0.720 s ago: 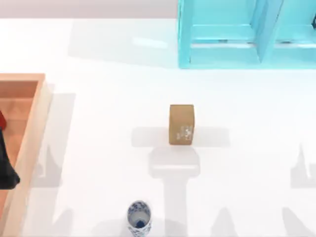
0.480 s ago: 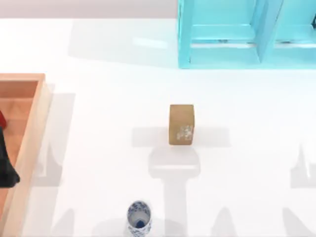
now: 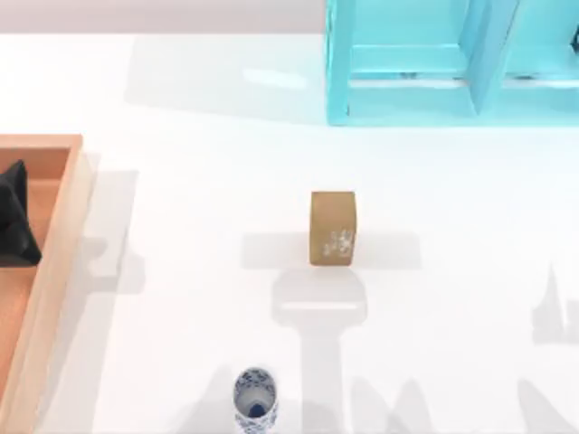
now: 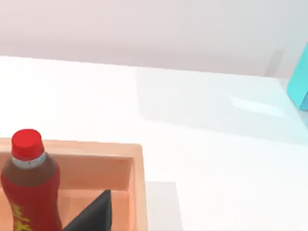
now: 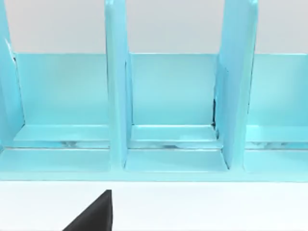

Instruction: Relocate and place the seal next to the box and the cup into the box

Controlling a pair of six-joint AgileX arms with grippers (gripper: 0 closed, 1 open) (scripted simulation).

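Orange-brown wood is lining the table's left edge: one box [image 3: 54, 244], its long axis running from the near side to the far side. Our left gripper [image 3: 16, 221] is hanging over the box's far end; we cannot tell whether its fingers are spread or pressed together. One red-capped bottle [image 4: 29, 187] is standing upright inside the box. Right of the box and well apart from it, one seal [image 3: 333, 228] is standing, its white-marked face pointing toward the near edge. One cup [image 3: 254, 400] is sitting upright, nearer than the seal, mouth facing up. One turquoise shelf [image 3: 452, 61] is standing beyond the seal. Our right gripper [image 5: 94, 214] is facing that shelf, grip state unclear.
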